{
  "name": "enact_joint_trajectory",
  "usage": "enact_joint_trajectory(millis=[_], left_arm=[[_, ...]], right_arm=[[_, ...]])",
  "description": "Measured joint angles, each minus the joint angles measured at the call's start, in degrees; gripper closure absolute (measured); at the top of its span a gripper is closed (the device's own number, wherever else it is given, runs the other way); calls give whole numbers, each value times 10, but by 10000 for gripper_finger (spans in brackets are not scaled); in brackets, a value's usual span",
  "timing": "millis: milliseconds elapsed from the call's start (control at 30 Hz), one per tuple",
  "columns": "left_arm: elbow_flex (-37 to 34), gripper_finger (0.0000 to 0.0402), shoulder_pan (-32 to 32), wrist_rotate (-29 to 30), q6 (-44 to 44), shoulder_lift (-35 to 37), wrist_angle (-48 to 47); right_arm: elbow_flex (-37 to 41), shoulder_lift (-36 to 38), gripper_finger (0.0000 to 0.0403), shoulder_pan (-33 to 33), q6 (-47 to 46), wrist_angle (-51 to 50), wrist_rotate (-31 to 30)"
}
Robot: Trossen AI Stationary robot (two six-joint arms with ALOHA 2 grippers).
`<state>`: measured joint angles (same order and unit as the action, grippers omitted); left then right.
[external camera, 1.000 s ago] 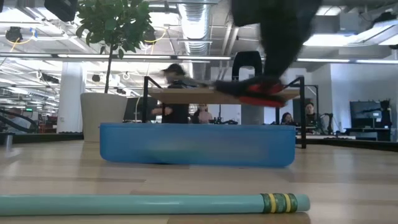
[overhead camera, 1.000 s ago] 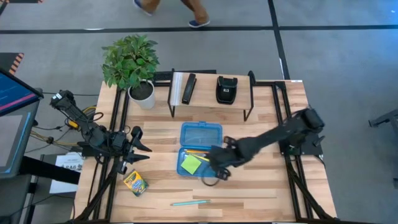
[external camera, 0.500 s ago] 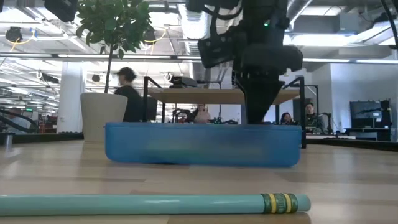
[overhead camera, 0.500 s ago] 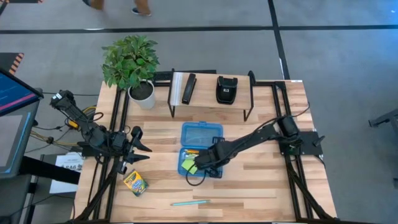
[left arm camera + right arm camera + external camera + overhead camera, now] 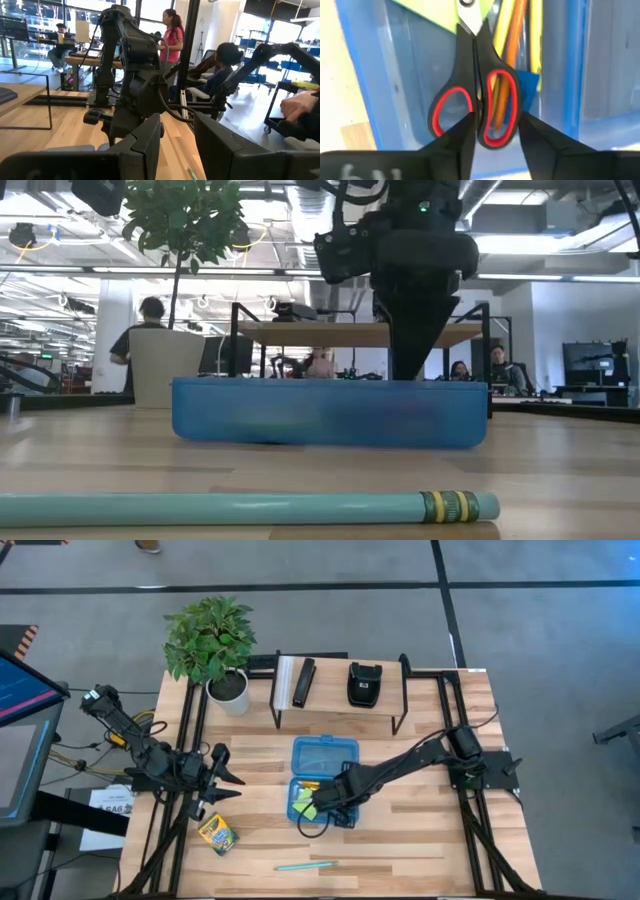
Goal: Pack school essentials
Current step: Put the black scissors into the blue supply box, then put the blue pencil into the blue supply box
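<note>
Red-handled scissors: lying in blue plastic box, table centre, atop pencils. Right gripper: released, fingers straddling handles, apparently just depositing. Left gripper: nine o'clock, parted, idle.

Label on the crayon box, printed paper sign by the left arm's base.

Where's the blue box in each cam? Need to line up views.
High: blue box at table centre, lid open.
Low: wide blue wall across the middle.
Right wrist: blue walls around the scissors.
Left wrist: partly visible at lower left.
Landmark: right gripper over the box.
</note>
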<state>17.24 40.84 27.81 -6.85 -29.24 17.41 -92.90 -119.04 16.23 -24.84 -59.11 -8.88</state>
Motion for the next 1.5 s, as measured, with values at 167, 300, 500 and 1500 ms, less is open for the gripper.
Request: enact_joint_trajectory(millis=[167,300,500,1500], left_arm=[[0,294,0,0,0,0,0],[0,294,0,0,0,0,0],[0,294,0,0,0,0,0],[0,294,0,0,-3,0,0]], right_arm=[[-35,0,191,7,-31,-43,1],[-81,1,185,47,-11,-10,8],[-86,-1,195,114,7,155,30],[-85,-107,214,176,-21,244,52]])
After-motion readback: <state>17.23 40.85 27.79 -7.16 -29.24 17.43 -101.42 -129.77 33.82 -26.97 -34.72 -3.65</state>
